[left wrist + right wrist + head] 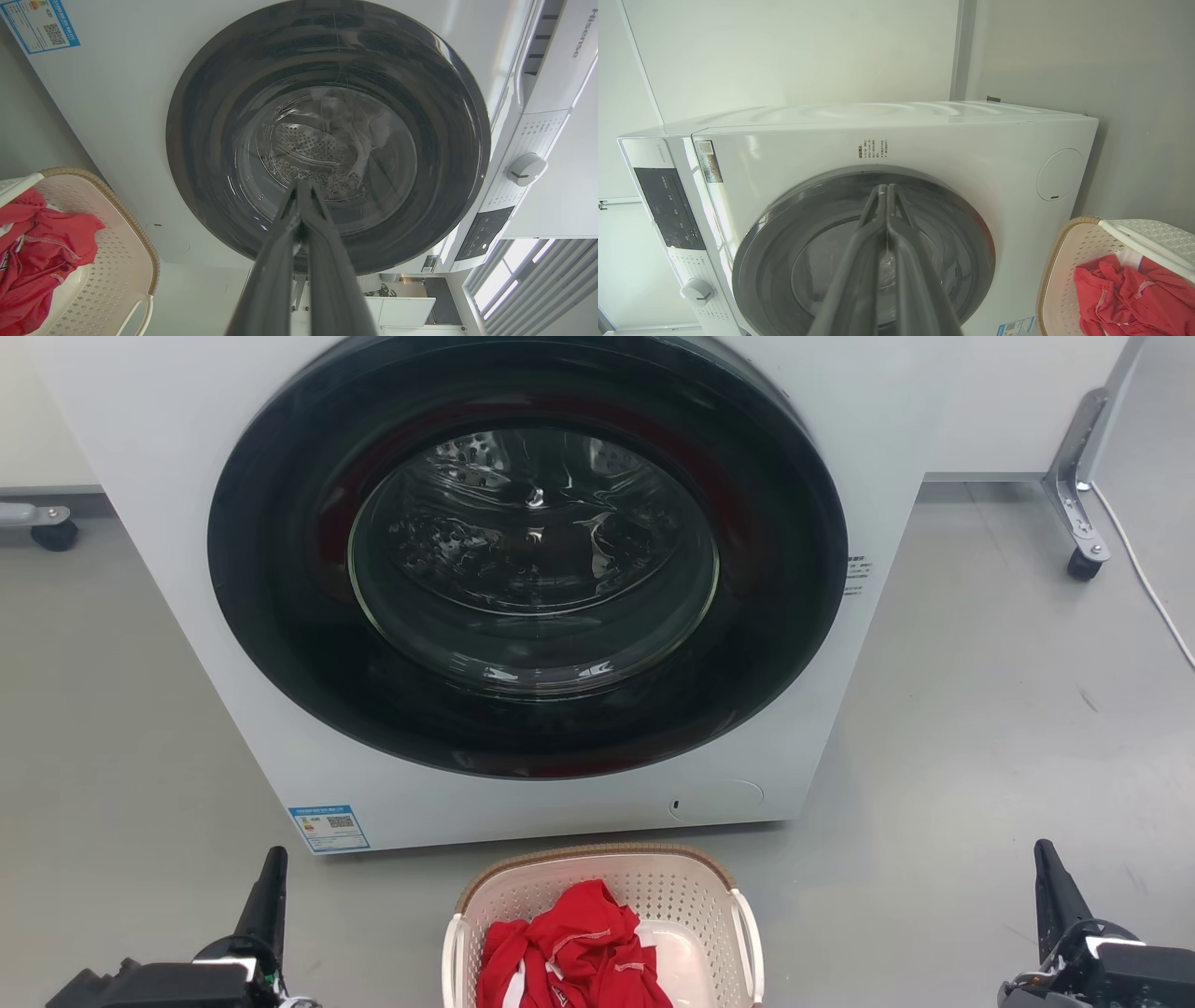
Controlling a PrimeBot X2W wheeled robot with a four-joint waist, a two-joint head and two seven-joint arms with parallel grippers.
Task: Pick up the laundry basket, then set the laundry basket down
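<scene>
Laundry basket (674, 887) sits on the grey floor (980, 709), flanked by two empty grippers.

The cream basket with its brown rim holds crumpled red clothing (569, 952) and stands just in front of the white washing machine (168, 476), below its round dark door (527, 551). The left gripper (273, 863) stands well off to one side of the basket and the right gripper (1046, 859) to the other, neither touching it. In the wrist views, each gripper's two long dark fingers meet at the tips, with nothing between them.
</scene>
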